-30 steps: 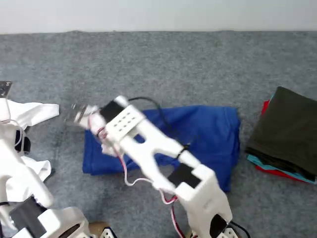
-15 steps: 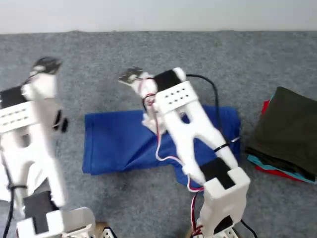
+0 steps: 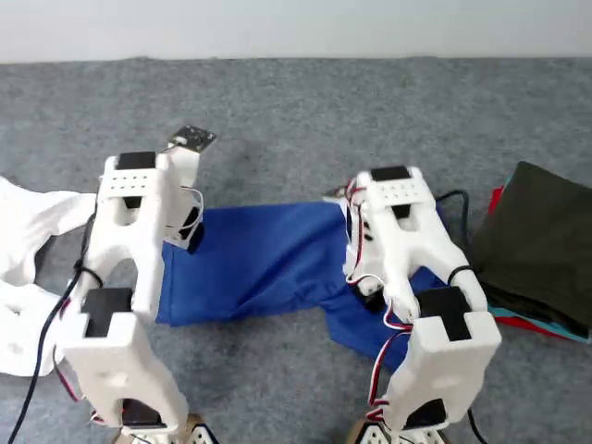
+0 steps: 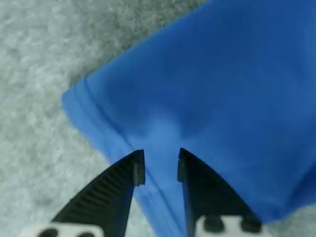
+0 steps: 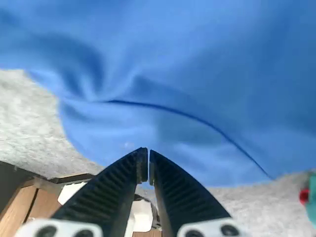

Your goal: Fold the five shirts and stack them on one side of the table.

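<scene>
Though spread mostly flat across the grey worktop [image 3: 296, 111], already folded in half lengthwise: blue shirt [image 3: 268, 254], plain saturated blue, roughly rectangular. Long diagonal crease through its middle. One rumpled flap at its lower right corner, skewed out of line with the rest. Doubled stitched hem along the edge at its left corner, plain in the left wrist view.

Above the blue shirt's left edge: left arm [image 3: 134, 240], with the left gripper [image 4: 157, 165] poised over that hemmed corner. Fingers parted by a narrow gap, nothing between them, blue cloth showing through the gap. Cannot tell whether the tips touch the cloth.

Over the blue shirt's right part: right arm [image 3: 407, 250], with the right gripper [image 5: 148, 157] near the shirt's edge. Fingers drawn almost together, only a sliver between the tips, nothing caught there. Beyond the tips, soft folds fanning out from a pucker, and a dark seam line curving across the cloth.

Right of the blue shirt, near it: stack of folded shirts [image 3: 536, 245], a dark olive-black one on top, teal and red edges peeking out beneath.

Left of the blue shirt, beyond the left arm: white shirt [image 3: 32, 222], crumpled and unfolded.
</scene>
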